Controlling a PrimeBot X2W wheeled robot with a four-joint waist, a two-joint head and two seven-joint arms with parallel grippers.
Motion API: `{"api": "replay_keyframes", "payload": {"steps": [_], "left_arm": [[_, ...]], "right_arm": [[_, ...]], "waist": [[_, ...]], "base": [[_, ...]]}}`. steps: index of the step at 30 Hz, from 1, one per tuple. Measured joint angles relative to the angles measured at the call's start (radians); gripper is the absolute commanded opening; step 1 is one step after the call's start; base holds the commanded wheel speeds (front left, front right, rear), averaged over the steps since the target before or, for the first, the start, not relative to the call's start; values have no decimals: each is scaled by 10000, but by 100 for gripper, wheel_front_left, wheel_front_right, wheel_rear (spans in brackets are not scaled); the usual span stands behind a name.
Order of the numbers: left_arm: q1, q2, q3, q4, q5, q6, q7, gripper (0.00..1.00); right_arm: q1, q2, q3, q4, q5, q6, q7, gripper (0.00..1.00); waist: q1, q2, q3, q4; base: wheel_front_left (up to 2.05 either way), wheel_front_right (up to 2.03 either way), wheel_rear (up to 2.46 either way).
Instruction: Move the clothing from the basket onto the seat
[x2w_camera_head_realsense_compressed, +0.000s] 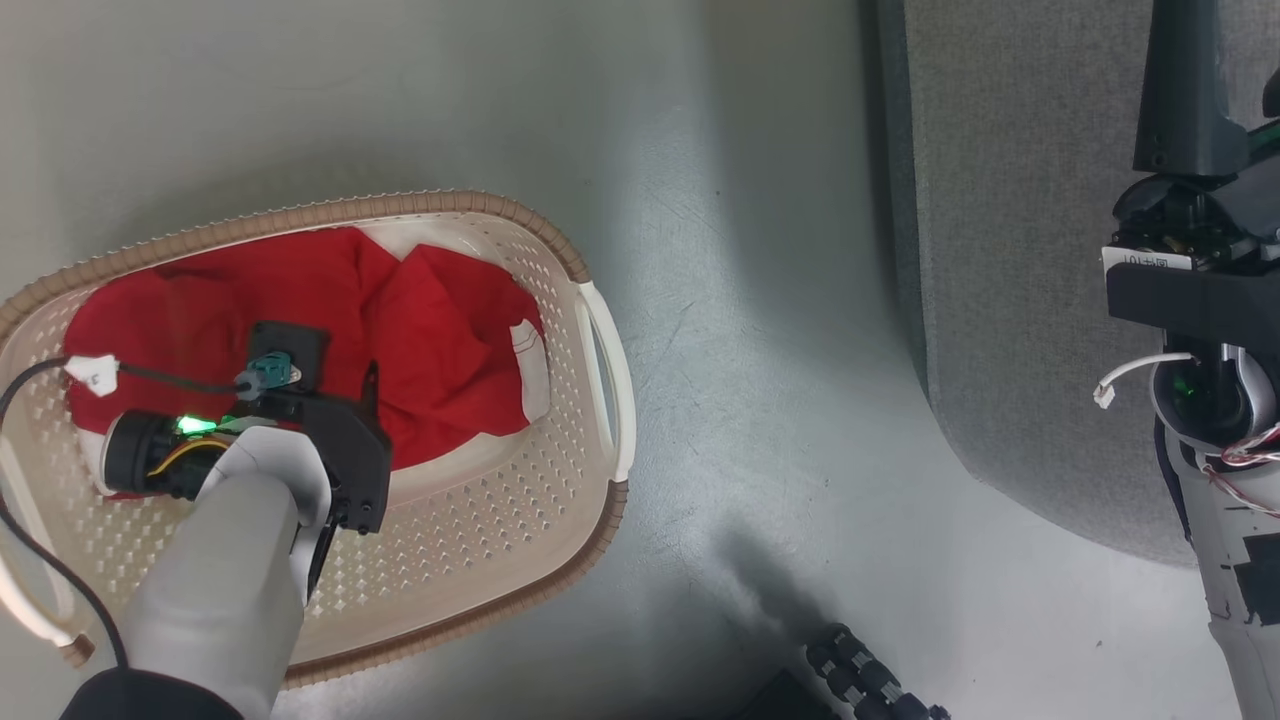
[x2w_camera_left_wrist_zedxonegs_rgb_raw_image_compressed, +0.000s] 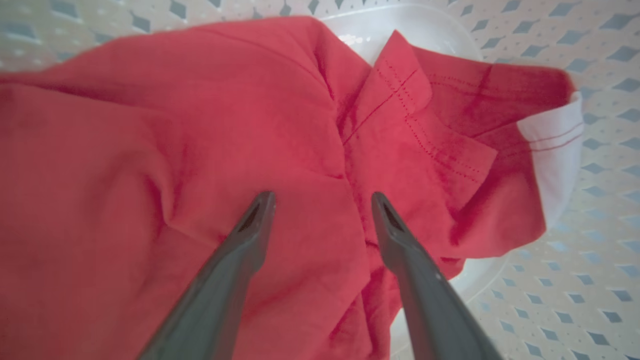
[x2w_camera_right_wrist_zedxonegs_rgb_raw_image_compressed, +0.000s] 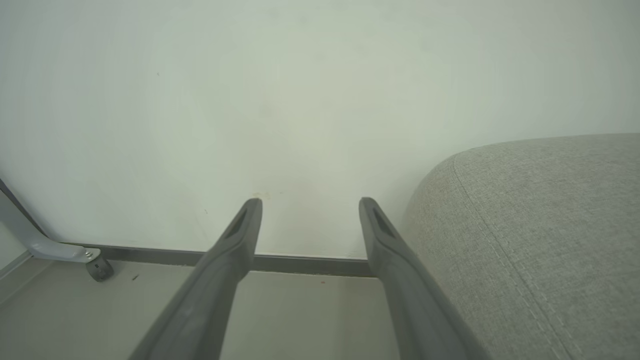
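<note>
The red clothing (x2w_camera_head_realsense_compressed: 430, 340) lies crumpled in the cream basket (x2w_camera_head_realsense_compressed: 420, 205) on the floor at the left of the head view, with a white sleeve band (x2w_camera_left_wrist_zedxonegs_rgb_raw_image_compressed: 555, 150) at its edge. My left gripper (x2w_camera_left_wrist_zedxonegs_rgb_raw_image_compressed: 322, 197) reaches down into the basket and stands open, its two fingertips just over the red cloth with nothing between them. The grey seat (x2w_camera_head_realsense_compressed: 1010, 250) is at the right. My right gripper (x2w_camera_right_wrist_zedxonegs_rgb_raw_image_compressed: 310, 202) is open and empty, held over the floor beside the seat's rounded edge (x2w_camera_right_wrist_zedxonegs_rgb_raw_image_compressed: 525, 225); one of its fingers (x2w_camera_head_realsense_compressed: 1185, 100) points up the head view.
Bare grey floor (x2w_camera_head_realsense_compressed: 760, 350) separates basket and seat. A black ribbed part (x2w_camera_head_realsense_compressed: 870, 680) shows at the bottom edge. In the right wrist view a pale wall (x2w_camera_right_wrist_zedxonegs_rgb_raw_image_compressed: 300, 100) with a dark baseboard stands ahead, and a grey leg with a caster (x2w_camera_right_wrist_zedxonegs_rgb_raw_image_compressed: 95, 267) at the left.
</note>
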Motion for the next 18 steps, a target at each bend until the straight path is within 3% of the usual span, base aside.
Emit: {"api": "replay_keyframes", "payload": {"steps": [6, 18], "left_arm": [[-318, -50, -405, 531, 456, 309, 430, 100], [-476, -150, -1333, 1442, 1394, 499, 1498, 100]], "right_arm": [[-91, 2, 196, -73, -2, 0, 0, 100], [-91, -2, 226, -54, -2, 0, 0, 100]], "waist": [[0, 0, 53, -57], [0, 0, 70, -91]], "base": [[0, 0, 0], [0, 0, 0]]}}
